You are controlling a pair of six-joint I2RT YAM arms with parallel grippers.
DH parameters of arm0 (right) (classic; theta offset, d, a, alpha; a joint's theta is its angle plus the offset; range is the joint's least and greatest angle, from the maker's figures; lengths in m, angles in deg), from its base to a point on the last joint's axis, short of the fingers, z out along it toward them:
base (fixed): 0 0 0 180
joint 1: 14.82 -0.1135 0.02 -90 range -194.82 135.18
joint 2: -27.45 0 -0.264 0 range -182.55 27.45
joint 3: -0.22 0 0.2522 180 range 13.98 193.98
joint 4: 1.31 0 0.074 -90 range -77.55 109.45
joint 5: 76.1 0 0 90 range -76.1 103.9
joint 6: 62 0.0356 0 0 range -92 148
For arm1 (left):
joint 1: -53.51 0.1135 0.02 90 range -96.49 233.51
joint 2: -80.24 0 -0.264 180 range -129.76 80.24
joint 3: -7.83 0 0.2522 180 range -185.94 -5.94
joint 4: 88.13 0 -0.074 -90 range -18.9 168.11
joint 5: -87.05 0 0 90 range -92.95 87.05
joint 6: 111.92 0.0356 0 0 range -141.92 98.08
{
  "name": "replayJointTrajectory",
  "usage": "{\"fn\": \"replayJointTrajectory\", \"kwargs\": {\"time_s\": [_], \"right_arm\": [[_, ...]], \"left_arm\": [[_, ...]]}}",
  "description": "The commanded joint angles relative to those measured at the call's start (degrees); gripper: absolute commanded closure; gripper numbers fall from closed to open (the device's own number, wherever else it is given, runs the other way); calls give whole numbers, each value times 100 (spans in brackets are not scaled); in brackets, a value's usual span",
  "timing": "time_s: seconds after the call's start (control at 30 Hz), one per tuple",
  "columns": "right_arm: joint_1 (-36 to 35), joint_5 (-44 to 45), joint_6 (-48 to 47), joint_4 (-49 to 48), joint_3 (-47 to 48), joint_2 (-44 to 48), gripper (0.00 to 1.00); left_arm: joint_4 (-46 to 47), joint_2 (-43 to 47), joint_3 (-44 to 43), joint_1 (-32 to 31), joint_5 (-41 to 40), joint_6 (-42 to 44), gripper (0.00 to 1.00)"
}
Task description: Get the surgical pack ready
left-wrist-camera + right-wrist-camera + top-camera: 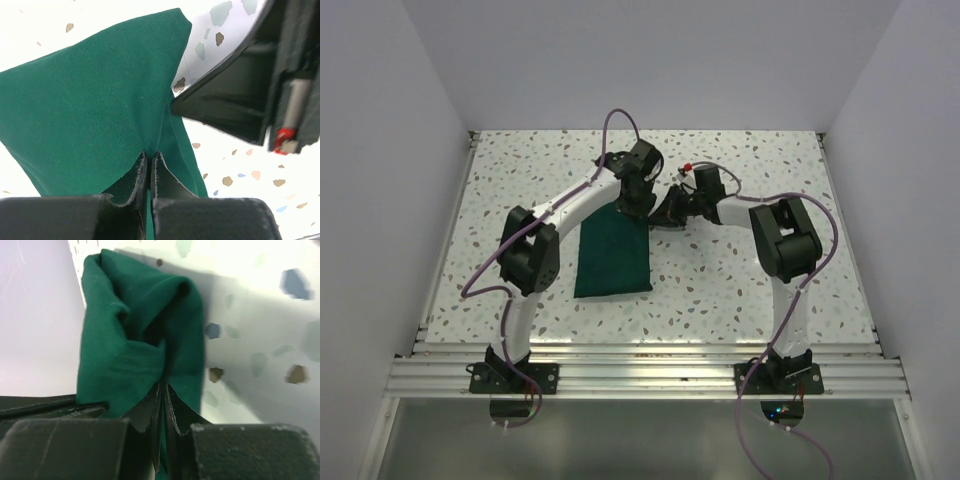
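Note:
The surgical pack is a dark green cloth [612, 258] lying as a folded rectangle on the speckled table. Its right edge is lifted where both grippers meet. My left gripper [636, 207] is shut on the cloth near its right edge; in the left wrist view the cloth [95, 100] is pinched between the closed fingers [149, 157]. My right gripper [665, 212] is shut at the cloth's right edge; in the right wrist view the cloth [135, 340] bunches above the closed fingers [162, 390]. The tray, instruments and pads are not visible.
The right gripper's black body [250, 85] sits close beside the left one. White walls [420, 120] enclose the table on three sides. An aluminium rail [640, 375] runs along the near edge.

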Motion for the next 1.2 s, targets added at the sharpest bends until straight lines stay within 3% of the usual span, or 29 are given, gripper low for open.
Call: {"fn": "replayJointTrajectory", "kwargs": {"time_s": [0.0, 0.2, 0.43, 0.77, 0.87, 0.9, 1.0, 1.17], "right_arm": [[-237, -156, 322, -613, 17, 161, 92], [-571, -191, 1570, -2133, 69, -252, 92], [-677, 186, 1844, -2320, -26, -630, 92], [-353, -349, 1634, -2338, -282, -561, 84], [25, -226, 1057, -1646, -449, -131, 84], [104, -165, 844, -1043, -432, -8, 84], [360, -147, 53, 48, -160, 274, 84], [492, -165, -668, 948, 280, 547, 83]], "left_arm": [[146, 209, -257, 6, 231, 76, 100], [164, 218, -266, -72, 354, 93, 100], [208, 69, -354, -310, 582, 84, 100], [296, 24, -239, -196, 609, 67, 100], [252, 77, -222, -161, 539, 23, 82], [278, 155, -196, -152, 522, 32, 72], [296, 358, -38, -161, 339, 32, 55], [384, 779, 296, -126, 284, 23, 46]]}}
